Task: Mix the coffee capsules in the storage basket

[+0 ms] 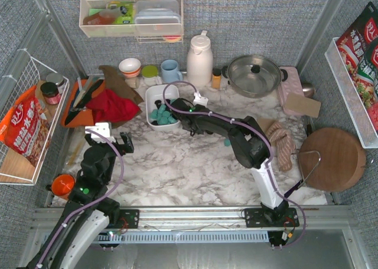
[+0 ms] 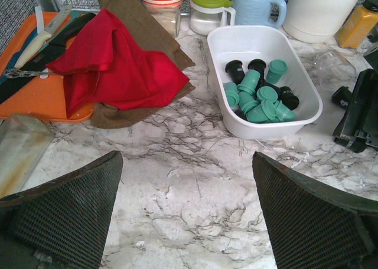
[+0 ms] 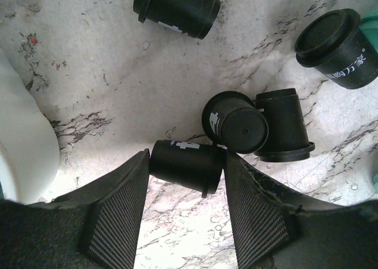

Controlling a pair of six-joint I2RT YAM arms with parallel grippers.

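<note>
1. The right pincer (image 3: 188,158) was closing on a black tapered coffee capsule (image 3: 188,170), one finger at each end. The capsule lay on its side on the white, grey-veined marble tabletop (image 3: 88,56).
2. Just beyond its fingertips, two more black capsules (image 3: 236,121) touched each other, and two others lay farther ahead, well apart.
3. To its left stood the white rounded plastic storage basket (image 2: 266,126), holding a heap of teal and black capsules (image 2: 263,101).
4. The left pincer (image 2: 188,160) hung released over bare marble with nothing between its fingers. Ahead and to its left, a red cloth (image 2: 112,68) lay across a brown cloth (image 2: 136,21) and an orange tray (image 2: 35,98).
5. Farthest off, a pale blue mug (image 2: 254,3) and a white jug (image 1: 199,59) stood before the grey woven back wall (image 1: 266,27), which bore a clear bin (image 1: 130,12).
</note>
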